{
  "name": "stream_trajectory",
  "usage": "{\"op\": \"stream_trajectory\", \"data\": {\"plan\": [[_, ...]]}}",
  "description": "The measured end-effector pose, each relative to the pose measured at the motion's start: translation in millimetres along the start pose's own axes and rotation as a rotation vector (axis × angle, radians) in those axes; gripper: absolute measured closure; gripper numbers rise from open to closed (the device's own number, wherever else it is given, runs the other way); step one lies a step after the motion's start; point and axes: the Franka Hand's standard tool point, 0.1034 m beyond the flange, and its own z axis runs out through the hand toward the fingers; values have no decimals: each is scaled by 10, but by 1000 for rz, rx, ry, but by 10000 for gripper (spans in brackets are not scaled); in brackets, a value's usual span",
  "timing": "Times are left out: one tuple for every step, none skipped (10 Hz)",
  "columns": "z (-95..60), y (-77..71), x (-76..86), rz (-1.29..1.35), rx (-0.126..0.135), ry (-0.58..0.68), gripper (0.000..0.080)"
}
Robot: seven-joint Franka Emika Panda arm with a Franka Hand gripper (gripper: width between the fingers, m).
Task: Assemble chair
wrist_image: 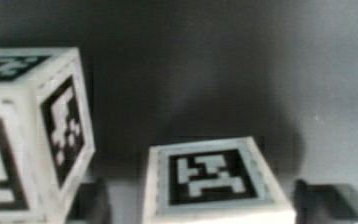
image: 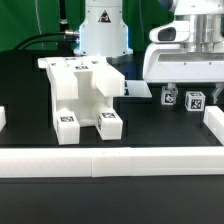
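The partly built chair [image: 82,100], a blocky white structure with tags, stands at the exterior view's left. Two small white tagged chair parts [image: 170,98] [image: 196,100] stand upright at the exterior view's right. My gripper [image: 188,84] hovers right over them. In the wrist view the gripper [wrist_image: 208,202] is open, with its dark fingers [wrist_image: 91,196] on either side of one tagged part [wrist_image: 208,172]. There is a gap on each side of that part. The other tagged part [wrist_image: 30,130] stands close beside it, outside the jaws.
A long low white border wall [image: 110,160] runs along the front, with end pieces at both sides. A thin flat white board [image: 137,89] lies behind the chair. The robot's base [image: 105,30] stands at the back on the black table.
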Motion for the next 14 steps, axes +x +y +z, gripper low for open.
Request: {"op": "stream_trajectory", "data": {"plan": [[0,20,10,-3,-1,0,480],[-3,47,26,-4,-2,2,480],[-18,80,57,-1,-2,5,534],[-58,109,116,-2,0,9,534],[-113,160,219,-2,2,14,534],[-184,242,370,-19,5,16,534],[-303,335,587,-27,10,20,534],[-456,429,816,-58,12,18,534],[-626,581,1098,-89,18,-3,534],[-732,641,1297,-77,26,-38,534],[-730,631,1362,-76,23,-13,534],[-711,632,1332,-77,23,-19,533],[-714,639,1339,-76,22,-18,532],[-719,643,1342,-79,22,-18,532]]}}
